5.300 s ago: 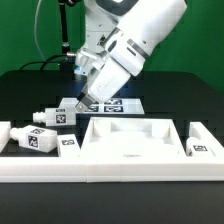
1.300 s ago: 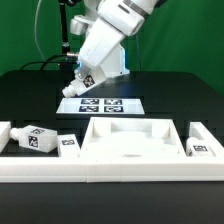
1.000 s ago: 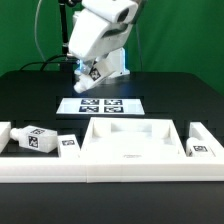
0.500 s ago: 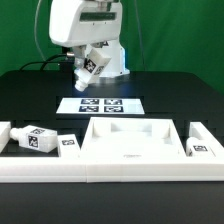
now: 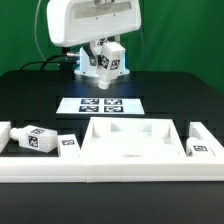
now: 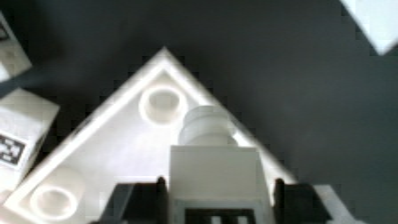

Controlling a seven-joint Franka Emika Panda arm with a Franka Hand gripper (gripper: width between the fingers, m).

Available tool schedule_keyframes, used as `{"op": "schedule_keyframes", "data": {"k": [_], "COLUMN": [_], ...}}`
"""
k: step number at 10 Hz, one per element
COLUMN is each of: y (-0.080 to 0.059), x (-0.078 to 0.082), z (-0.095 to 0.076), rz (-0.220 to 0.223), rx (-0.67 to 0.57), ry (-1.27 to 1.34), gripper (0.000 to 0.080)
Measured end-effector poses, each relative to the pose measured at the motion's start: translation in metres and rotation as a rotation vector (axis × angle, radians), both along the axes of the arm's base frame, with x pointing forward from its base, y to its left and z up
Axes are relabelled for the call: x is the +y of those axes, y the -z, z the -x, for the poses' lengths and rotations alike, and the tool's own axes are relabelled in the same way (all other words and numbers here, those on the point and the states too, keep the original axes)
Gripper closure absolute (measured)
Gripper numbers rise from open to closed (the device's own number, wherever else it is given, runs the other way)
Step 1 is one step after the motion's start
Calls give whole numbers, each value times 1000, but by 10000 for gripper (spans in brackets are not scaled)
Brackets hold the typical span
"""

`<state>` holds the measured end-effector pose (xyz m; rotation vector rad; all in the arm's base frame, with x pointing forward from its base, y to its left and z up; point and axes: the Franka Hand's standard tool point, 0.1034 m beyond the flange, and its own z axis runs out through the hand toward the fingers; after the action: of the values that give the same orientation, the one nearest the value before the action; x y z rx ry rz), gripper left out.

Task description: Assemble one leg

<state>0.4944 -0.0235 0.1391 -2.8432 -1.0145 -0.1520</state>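
Note:
My gripper (image 5: 106,58) is shut on a leg (image 5: 111,60), a short white post with a tag marker, and holds it high above the table at the back, over the marker board (image 5: 102,104). In the wrist view the leg (image 6: 214,160) sits between my two dark fingers (image 6: 139,200), its round peg end pointing down at the white tabletop (image 6: 125,130) far below. The tabletop (image 5: 130,150) lies at the front centre of the exterior view, rim up.
Two more legs (image 5: 38,138) lie at the exterior view's left of the tabletop, and another (image 5: 203,148) at its right. A white rail (image 5: 110,168) runs along the front. The loose legs also show in the wrist view (image 6: 18,120).
The arm has risen from beside the marker board with the leg, and the wrist has swung round toward the exterior view's right, turning the leg upright.

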Motion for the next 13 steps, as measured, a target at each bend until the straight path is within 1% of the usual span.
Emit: {"op": "schedule_keyframes", "data": {"k": [2, 3, 4, 5, 6, 7, 8, 9, 10, 13], "y": [2, 2, 2, 2, 2, 4, 8, 11, 11, 12], "x": [-5, -5, -2, 14, 31, 38, 42, 42, 40, 36], "z": [3, 3, 3, -2, -14, -31, -49, -61, -59, -58], "rz": [9, 10, 7, 0, -9, 1, 27, 50, 53, 71], "rx": [0, 0, 6, 17, 33, 21, -10, -47, -42, -38], "ry": [-5, -1, 32, 94, 91, 107, 104, 101, 101, 96], "gripper": [518, 518, 518, 518, 518, 518, 518, 518, 518, 518]}}
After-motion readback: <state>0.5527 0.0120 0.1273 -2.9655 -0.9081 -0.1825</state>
